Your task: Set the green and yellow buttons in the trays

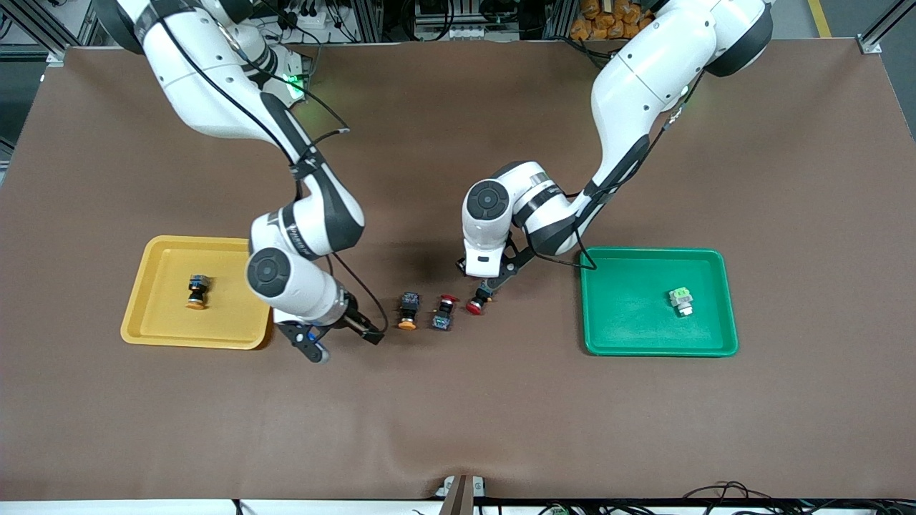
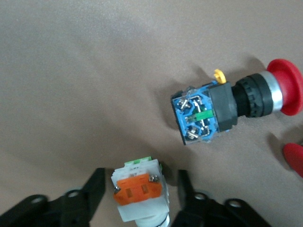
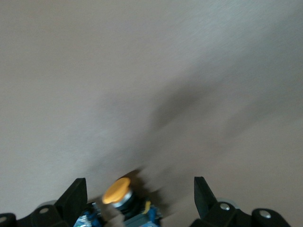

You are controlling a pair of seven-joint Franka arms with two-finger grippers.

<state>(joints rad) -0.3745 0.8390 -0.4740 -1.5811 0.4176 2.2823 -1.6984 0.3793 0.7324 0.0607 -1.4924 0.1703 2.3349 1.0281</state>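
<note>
A brown matte cloth (image 1: 458, 415) covers the table. The left gripper (image 2: 140, 189) stands open around a whitish orange-block button (image 2: 140, 194). The right gripper (image 3: 137, 194) is wide open, holding nothing, over a yellow-capped button (image 3: 117, 190).

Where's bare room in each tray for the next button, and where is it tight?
Yellow tray: bare everywhere around its lone yellow-capped button. Green tray: bare toward the right arm's end, beside the green button. Tight between the trays, where both grippers, left gripper and right gripper, flank the loose button row.
</note>
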